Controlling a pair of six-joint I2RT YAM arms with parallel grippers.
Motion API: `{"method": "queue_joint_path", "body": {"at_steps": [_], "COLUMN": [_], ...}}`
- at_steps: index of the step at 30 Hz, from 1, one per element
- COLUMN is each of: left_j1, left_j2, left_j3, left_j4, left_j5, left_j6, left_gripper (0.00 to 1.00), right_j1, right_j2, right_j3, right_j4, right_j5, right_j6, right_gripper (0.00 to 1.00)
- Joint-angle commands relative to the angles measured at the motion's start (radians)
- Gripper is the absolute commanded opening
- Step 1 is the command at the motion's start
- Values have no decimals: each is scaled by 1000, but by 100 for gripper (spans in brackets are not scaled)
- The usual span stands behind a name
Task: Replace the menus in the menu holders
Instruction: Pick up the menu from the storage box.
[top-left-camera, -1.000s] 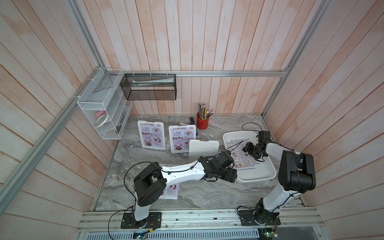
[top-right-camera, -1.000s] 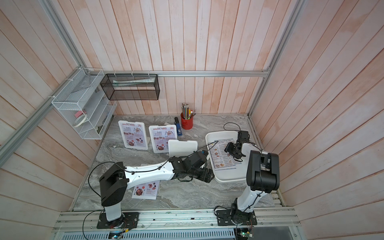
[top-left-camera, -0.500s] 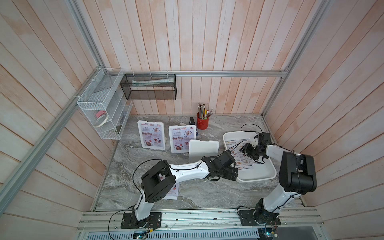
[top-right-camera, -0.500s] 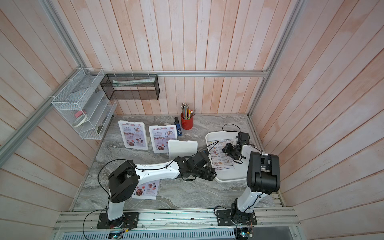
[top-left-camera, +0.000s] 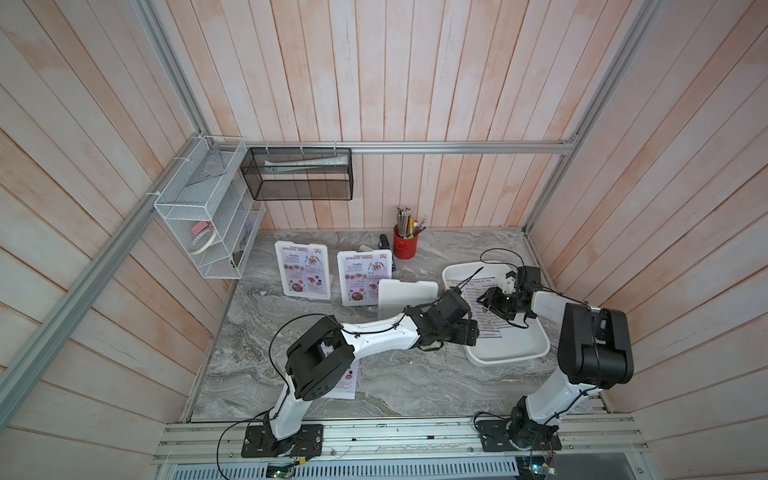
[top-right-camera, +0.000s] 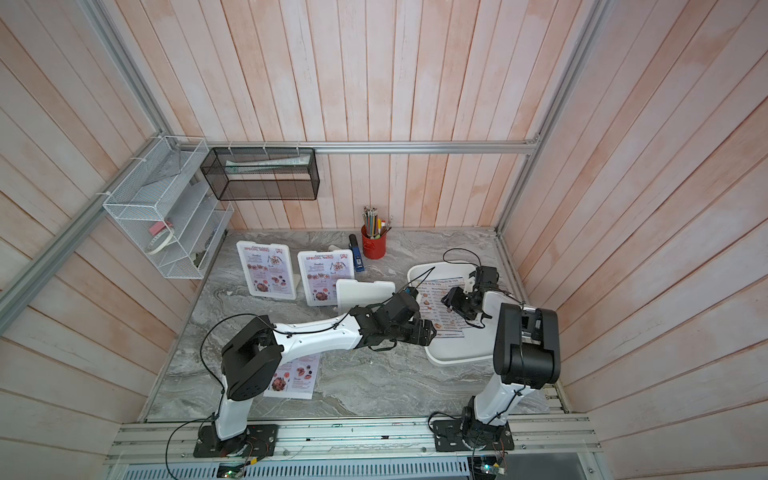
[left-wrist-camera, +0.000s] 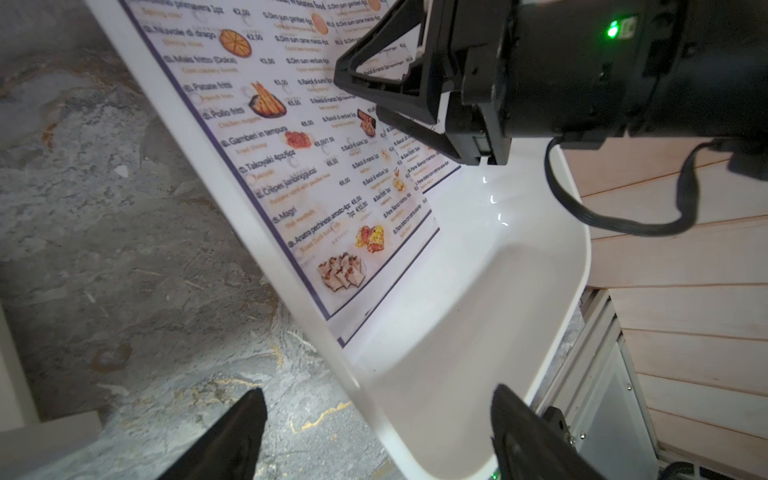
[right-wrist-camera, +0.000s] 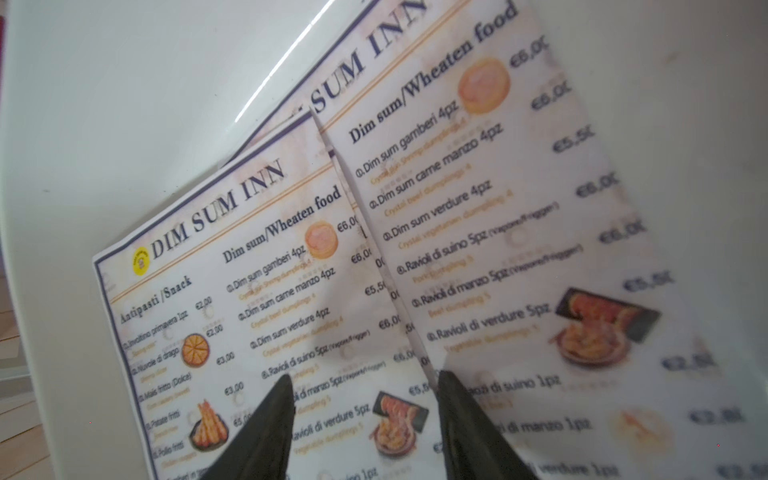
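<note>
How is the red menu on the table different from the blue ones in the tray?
The red-titled Special Menu paper sheet lies flat on the grey marble table; the blue-bordered Dim Sum Inn paper sheets lie in the white shallow plastic tray. The red sheet lies alone; the blue sheets overlap. Both show food photos.

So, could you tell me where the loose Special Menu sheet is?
In both top views the sheet lies flat on the table near its front edge, partly hidden beneath the left arm's elbow.
</note>
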Motion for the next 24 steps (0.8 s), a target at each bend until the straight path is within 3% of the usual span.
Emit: {"method": "queue_joint_path", "body": {"at_steps": [1, 11, 24], "left_j1": [-1, 4, 16], "left_j2": [32, 42, 38], "left_j3": [39, 47, 47], "left_j4": [34, 24, 38], "left_j5": [-19, -73, -102], "left_j6": [-3, 1, 0], "left_gripper": [84, 75, 63], "right_j1": [13, 33, 48], "right_j2": [9, -11, -15], "right_j3": [-24, -23, -40], "right_j4": [-88, -85, -90], "right_j5": [-59, -72, -87], "right_j6": [0, 3, -5], "right_gripper": [53, 46, 46]}}
